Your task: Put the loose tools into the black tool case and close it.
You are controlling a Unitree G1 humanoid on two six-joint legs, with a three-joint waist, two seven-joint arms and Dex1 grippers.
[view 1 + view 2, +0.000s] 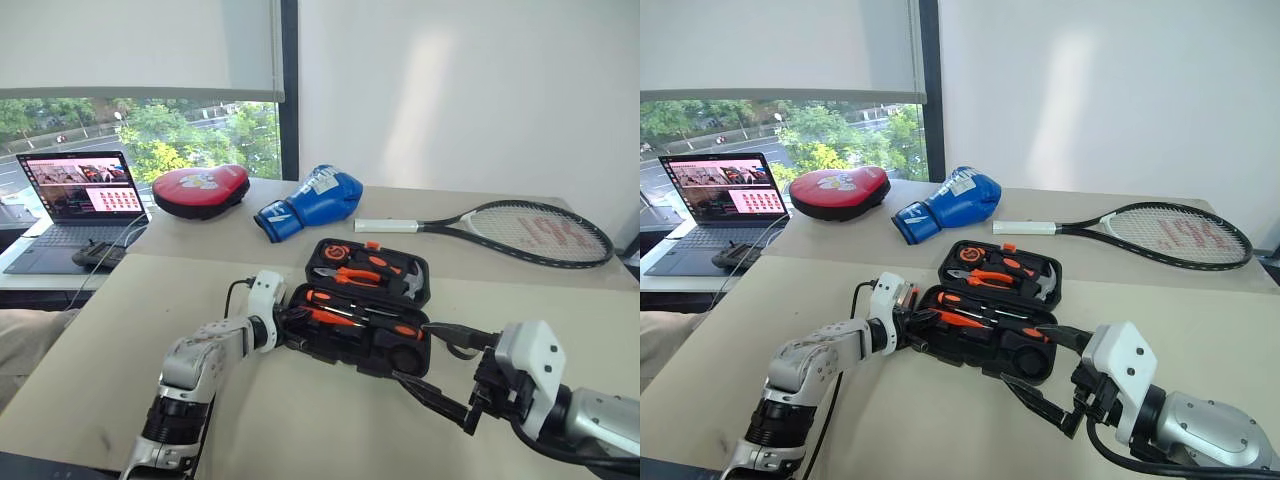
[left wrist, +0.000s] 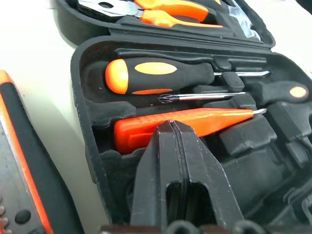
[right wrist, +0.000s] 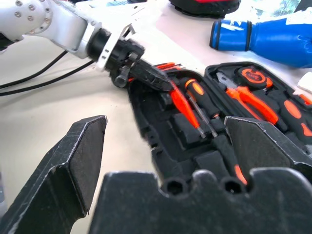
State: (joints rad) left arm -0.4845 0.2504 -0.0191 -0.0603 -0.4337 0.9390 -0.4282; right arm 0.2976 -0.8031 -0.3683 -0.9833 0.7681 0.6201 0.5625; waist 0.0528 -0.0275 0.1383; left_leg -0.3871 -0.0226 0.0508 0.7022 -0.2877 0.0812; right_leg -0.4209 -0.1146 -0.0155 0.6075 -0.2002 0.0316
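My left gripper (image 1: 292,322) blocks the near-left end of the open black tool case (image 1: 366,318); my right gripper (image 1: 440,368) crowds its near-right corner. The case lies between them.

Left arm reaches forward and toward the right, forearm low, wrist bent. Left gripper (image 2: 171,146): 2 black fingers pressed together, no gap between them, pointing slightly downward. Right arm comes in from the right, wrist angled toward the left. Right gripper (image 1: 440,365): fingers (image 3: 78,151) spread wide, nothing between them.
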